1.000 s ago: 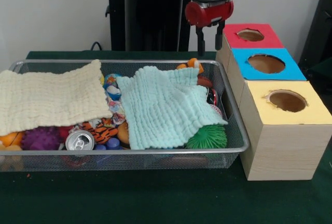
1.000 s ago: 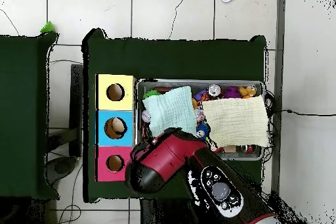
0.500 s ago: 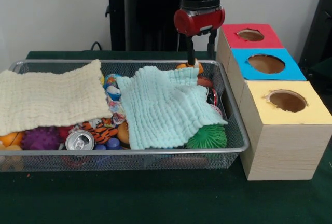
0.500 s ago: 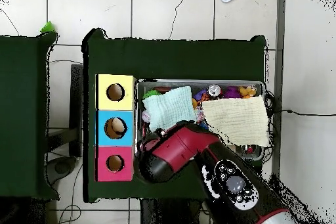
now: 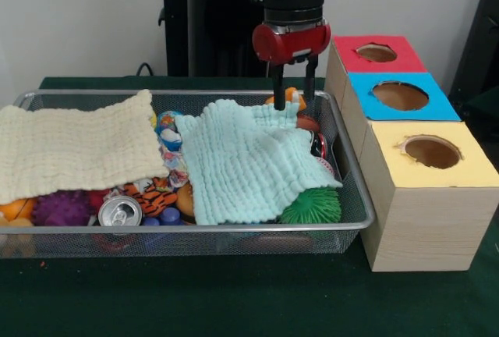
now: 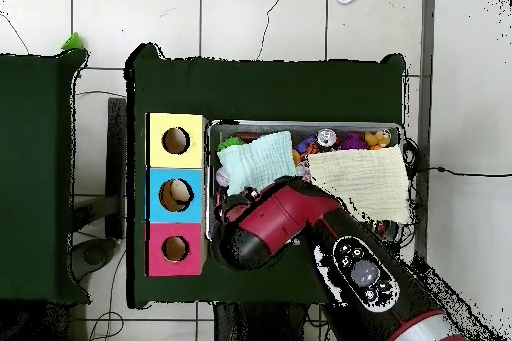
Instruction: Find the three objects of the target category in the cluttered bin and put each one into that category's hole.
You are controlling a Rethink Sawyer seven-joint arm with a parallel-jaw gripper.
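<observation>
Three holes top the pale wooden box [image 5: 425, 220] on the dark green table [image 5: 234, 298], and the yellow-surround hole [image 5: 431, 151] is the nearest of them in the front view, with the blue-surround hole [image 5: 400, 95] behind it and the red-surround hole [image 5: 376, 52] farthest back. Just beside the box stands the bin [image 5: 187, 232], its near wire wall touching nothing on the table side. Along that near wall lie a purple spiky ball [image 5: 61, 208], a silver can [image 5: 120, 212] and a green spiky ball [image 5: 312, 206]. Over them spread a cream waffle cloth [image 5: 74, 148] on one end and a mint-green cloth [image 5: 248, 161] towards the box. Between the two cloths a strip of printed cloth [image 5: 170, 143], white with small coloured patches, shows in the gap; an orange-and-black tiger-print piece is visible just in front of it. At the bin's far side the tool [image 5: 293, 97] hangs with its two fingers [image 5: 278, 95] a little apart, gripping nothing, their tips just over the far edge of the mint-green cloth, next to an orange toy [image 5: 290, 97]
</observation>
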